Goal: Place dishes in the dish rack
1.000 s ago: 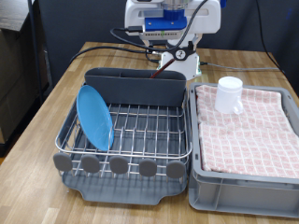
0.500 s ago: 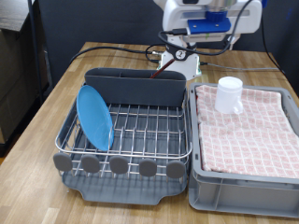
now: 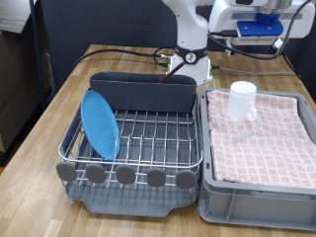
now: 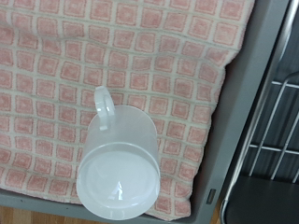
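The bright-blue plate point(image 3: 99, 123) stands on edge in the left side of the silver wire dish rack point(image 3: 148, 138). The white mug point(image 3: 243, 99) sits upside down on the pink checked cloth in the grey crate point(image 3: 259, 188). In the wrist view the mug point(image 4: 120, 163) lies straight below the camera, with its handle pointing away from the rack wires point(image 4: 271, 121). My gripper point(image 3: 259, 25) hangs high above the crate and mug at the exterior view's top right. Its fingers do not show in the wrist view. The wooden utensil's handle sticks out of the caddy.
The tall grey caddy point(image 3: 143, 91) lines the rack's far side, with round tabs point(image 3: 126, 175) along its near edge. The robot base point(image 3: 193, 54) and black cables point(image 3: 118, 49) are behind the rack. The wooden table point(image 3: 39, 148) extends to the exterior view's left.
The arm's hand has swung from above the caddy towards the exterior view's right and now hangs over the crate and mug. Plate and mug have not moved.
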Available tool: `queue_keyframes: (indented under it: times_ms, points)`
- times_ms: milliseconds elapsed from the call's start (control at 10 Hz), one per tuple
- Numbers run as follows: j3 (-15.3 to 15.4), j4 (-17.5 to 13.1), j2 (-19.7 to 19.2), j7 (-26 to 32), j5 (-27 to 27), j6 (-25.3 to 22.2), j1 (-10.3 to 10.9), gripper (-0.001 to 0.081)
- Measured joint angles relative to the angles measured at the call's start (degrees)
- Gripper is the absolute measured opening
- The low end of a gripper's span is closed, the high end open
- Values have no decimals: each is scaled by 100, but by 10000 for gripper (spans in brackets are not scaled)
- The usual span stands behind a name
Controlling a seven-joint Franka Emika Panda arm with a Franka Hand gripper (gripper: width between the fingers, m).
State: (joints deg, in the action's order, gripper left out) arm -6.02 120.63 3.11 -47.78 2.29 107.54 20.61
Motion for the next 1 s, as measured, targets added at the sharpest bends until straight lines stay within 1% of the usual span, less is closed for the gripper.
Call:
queue_keyframes:
  times_ms: [100,300,500,700,1000]
  points:
    - [66,-7,-44,-6,4,-9,1,803]
    - [156,-20,-184,11,26,-185,1,803]
    - [204,-9,-397,306,23,-203,1,803]
    - [242,51,-611,490,9,6,1,803]
    - [319,281,-904,544,-152,599,1,803]
